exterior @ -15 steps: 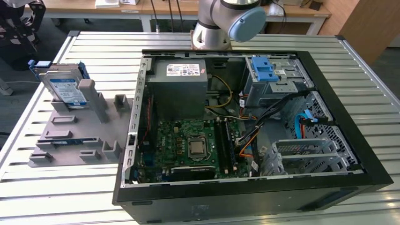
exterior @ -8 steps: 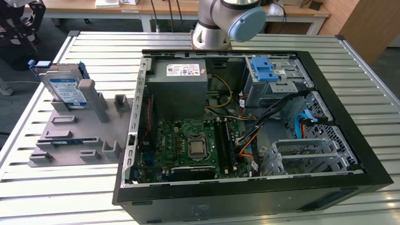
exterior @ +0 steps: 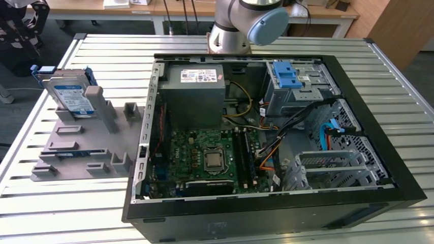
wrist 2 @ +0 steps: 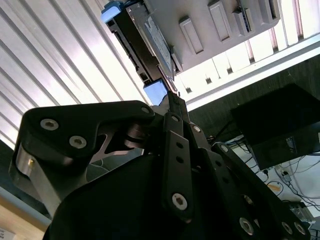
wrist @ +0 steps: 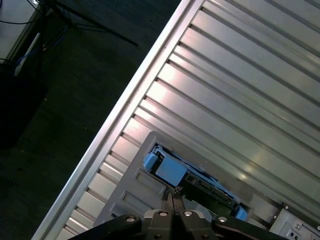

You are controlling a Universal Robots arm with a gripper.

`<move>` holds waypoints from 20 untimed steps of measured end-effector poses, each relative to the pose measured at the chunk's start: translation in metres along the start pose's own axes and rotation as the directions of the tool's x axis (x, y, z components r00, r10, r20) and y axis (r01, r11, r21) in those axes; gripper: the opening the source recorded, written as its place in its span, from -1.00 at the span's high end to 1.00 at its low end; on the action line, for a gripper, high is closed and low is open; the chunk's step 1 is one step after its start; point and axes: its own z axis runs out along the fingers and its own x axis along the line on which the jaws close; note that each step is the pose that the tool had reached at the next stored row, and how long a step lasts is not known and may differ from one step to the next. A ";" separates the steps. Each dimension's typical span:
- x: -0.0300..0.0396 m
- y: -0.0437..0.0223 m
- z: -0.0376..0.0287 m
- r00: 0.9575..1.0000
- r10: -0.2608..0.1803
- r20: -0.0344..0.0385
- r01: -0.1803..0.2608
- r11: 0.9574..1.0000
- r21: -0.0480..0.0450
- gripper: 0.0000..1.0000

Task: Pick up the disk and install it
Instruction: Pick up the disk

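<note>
Black jointed end effector (wrist: pixel 172 193) is hanging over the silver, blue-framed rectangular disk (exterior: pixel 70 95), fingers pinched together on nothing. Grey plastic holder (exterior: pixel 74 133) on the slatted metal surface (exterior: pixel 115 51) is propping the disk upright, probably to offer an edge for grasping.

Even room light from above in exterior view; ribbed silver metal table (exterior: pixel 101 48) bright, soft sheen. Shadow inside open black computer case (exterior: pixel 271 209). In second wrist view, table slats glare to white; black metal gripper (wrist 2: pixel 172 95) backlit, near silhouette. In first wrist view, streaky highlights on slats; dark floor (wrist: pixel 60 100) dim.
</note>
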 end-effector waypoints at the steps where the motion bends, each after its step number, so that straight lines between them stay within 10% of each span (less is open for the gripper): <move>1: 0.0000 0.0000 0.0000 1.000 0.000 0.000 0.000 1.000 0.000 0.79; 20: 0.0000 0.0000 0.0000 0.998 -0.056 -0.002 0.056 0.998 0.000 0.79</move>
